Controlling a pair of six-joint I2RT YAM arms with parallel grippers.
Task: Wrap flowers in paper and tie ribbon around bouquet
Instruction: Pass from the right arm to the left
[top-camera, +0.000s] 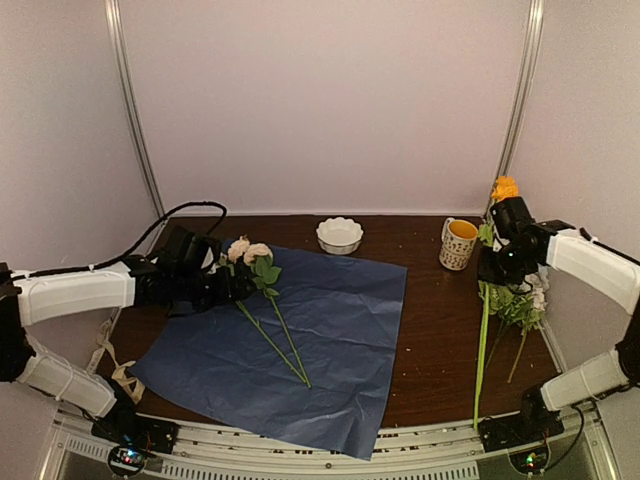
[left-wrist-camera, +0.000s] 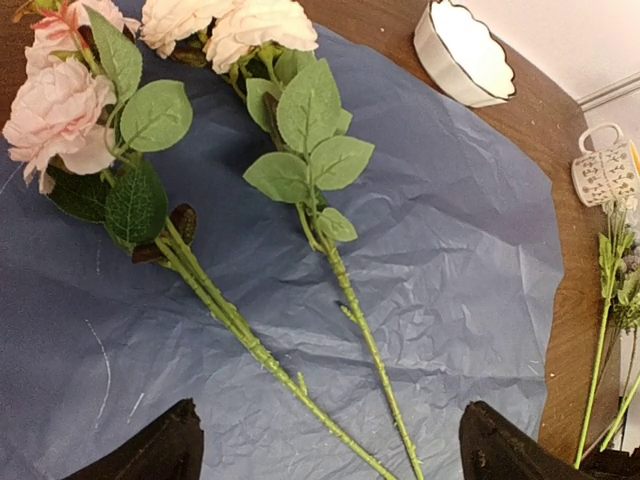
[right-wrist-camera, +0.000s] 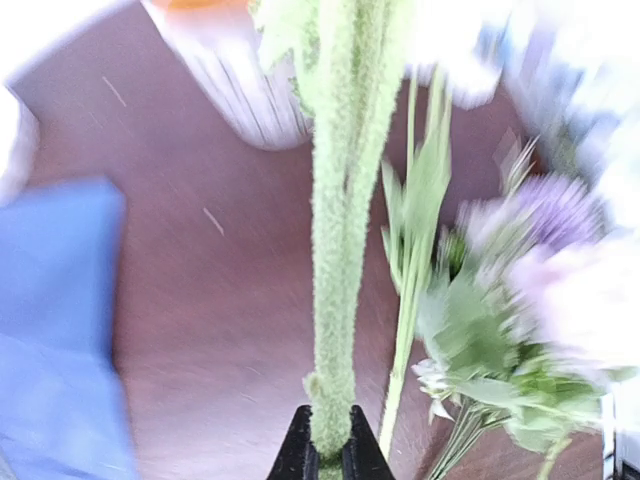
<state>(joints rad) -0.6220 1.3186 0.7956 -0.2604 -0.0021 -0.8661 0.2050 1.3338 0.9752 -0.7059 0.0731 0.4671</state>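
Note:
The blue paper (top-camera: 330, 330) lies spread flat on the table. Two stems of pale pink and cream flowers (top-camera: 262, 300) rest on it, blooms to the far left. My left gripper (top-camera: 232, 285) hovers over their stems just below the leaves; in the left wrist view the gripper (left-wrist-camera: 330, 435) is open, and the stems (left-wrist-camera: 340, 280) lie loose on the paper (left-wrist-camera: 460, 230). My right gripper (top-camera: 492, 268) is shut on a long fuzzy green stem (right-wrist-camera: 335, 260) topped by an orange bloom (top-camera: 505, 187), and the gripper (right-wrist-camera: 328, 445) pinches it near the table's right edge. The beige ribbon (top-camera: 118, 375) lies at the left edge.
A white scalloped bowl (top-camera: 340, 235) and a patterned mug (top-camera: 458, 243) stand at the back. More loose flowers (top-camera: 520, 305), white and purple with green leaves, lie by the right edge beside the held stem. Black cables run behind the left arm.

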